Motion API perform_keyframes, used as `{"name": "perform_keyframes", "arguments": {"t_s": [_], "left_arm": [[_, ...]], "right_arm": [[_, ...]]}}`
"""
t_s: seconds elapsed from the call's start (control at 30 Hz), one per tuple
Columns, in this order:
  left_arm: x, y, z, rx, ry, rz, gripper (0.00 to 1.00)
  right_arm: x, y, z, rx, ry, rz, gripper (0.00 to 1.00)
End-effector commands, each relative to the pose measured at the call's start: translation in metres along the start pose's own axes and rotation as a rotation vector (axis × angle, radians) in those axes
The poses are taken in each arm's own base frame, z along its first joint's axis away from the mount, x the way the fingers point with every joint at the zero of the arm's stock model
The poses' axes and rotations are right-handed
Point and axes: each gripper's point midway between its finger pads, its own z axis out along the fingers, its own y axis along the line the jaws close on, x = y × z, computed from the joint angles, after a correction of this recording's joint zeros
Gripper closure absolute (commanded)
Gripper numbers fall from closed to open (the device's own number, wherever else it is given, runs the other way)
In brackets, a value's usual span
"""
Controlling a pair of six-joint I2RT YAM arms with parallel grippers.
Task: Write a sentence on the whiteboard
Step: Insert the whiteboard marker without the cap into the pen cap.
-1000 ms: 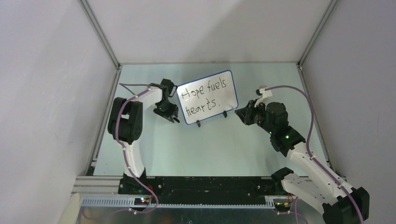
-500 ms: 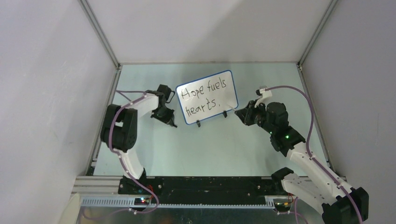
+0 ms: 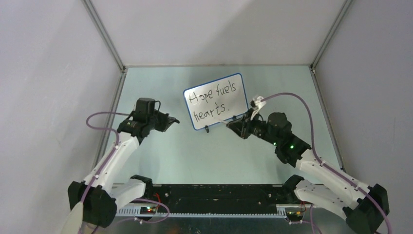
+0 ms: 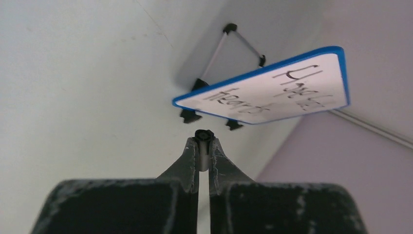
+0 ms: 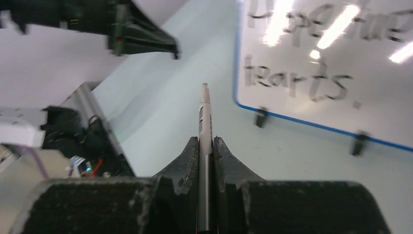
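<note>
Swinging back from the board's left edge, the left arm now reaches in low from the near left, and its left gripper (image 3: 168,121) has drawn clear of the board. The right arm has slid leftward, so the right gripper (image 3: 234,126) now sits just in front of the board's lower right part. The whiteboard (image 3: 236,108) stands on the pale green table (image 3: 204,156) toward the far middle, between the two arms, leaning back on its two black feet with a thin wire prop behind it. The sentence (image 3: 212,103) runs across it in two lines of black handwriting, "Hope fuels" above "hearts." In the left wrist view the fingers (image 4: 187,163) are pressed together, pinching a small dark-ended stub that looks like a cap (image 4: 203,134) at their very tips. In the right wrist view the fingers (image 5: 225,163) clamp a slim pen (image 5: 204,122), which juts straight out beyond them, its point near the board's lower left corner but not touching it.
</note>
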Motion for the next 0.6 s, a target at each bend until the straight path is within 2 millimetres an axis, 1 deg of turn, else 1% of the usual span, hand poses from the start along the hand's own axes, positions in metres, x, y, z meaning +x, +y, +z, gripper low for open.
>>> {"name": "perform_keyframes", "arguments": {"t_s": [0.0, 0.03, 0.07, 0.1, 0.13, 0.17, 0.27, 0.3, 0.33, 0.37, 0.4, 0.57], "left_arm": [[0.023, -0.023, -0.008, 0.157, 0.131, -0.148, 1.0], [0.024, -0.029, -0.01, 0.185, 0.141, -0.155, 1.0], [0.028, -0.032, -0.012, 0.199, 0.164, -0.167, 1.0], [0.029, -0.034, -0.014, 0.205, 0.174, -0.172, 1.0], [0.033, -0.038, -0.016, 0.218, 0.201, -0.178, 1.0], [0.036, -0.04, -0.018, 0.227, 0.223, -0.182, 1.0], [0.043, -0.046, -0.022, 0.247, 0.27, -0.211, 1.0], [0.045, -0.045, -0.023, 0.247, 0.283, -0.222, 1.0], [0.046, -0.047, -0.024, 0.26, 0.288, -0.225, 1.0], [0.047, -0.047, -0.024, 0.263, 0.296, -0.233, 1.0], [0.047, -0.049, -0.026, 0.271, 0.301, -0.234, 1.0], [0.05, -0.05, -0.029, 0.279, 0.32, -0.239, 1.0]], "right_arm": [[-0.025, 0.046, 0.012, -0.104, -0.139, -0.107, 1.0], [-0.029, 0.052, 0.017, -0.111, -0.149, -0.126, 1.0], [-0.034, 0.061, 0.019, -0.115, -0.159, -0.137, 1.0], [-0.026, 0.068, 0.026, -0.125, -0.135, -0.161, 1.0], [-0.031, 0.071, 0.029, -0.109, -0.147, -0.171, 1.0], [-0.025, 0.075, 0.035, -0.107, -0.129, -0.192, 1.0], [-0.021, 0.086, 0.044, -0.114, -0.13, -0.22, 1.0], [-0.024, 0.088, 0.046, -0.112, -0.135, -0.222, 1.0], [-0.019, 0.092, 0.049, -0.116, -0.122, -0.231, 1.0], [-0.022, 0.093, 0.051, -0.108, -0.128, -0.235, 1.0], [-0.017, 0.094, 0.053, -0.107, -0.115, -0.25, 1.0], [-0.016, 0.096, 0.059, -0.094, -0.11, -0.267, 1.0]]}}
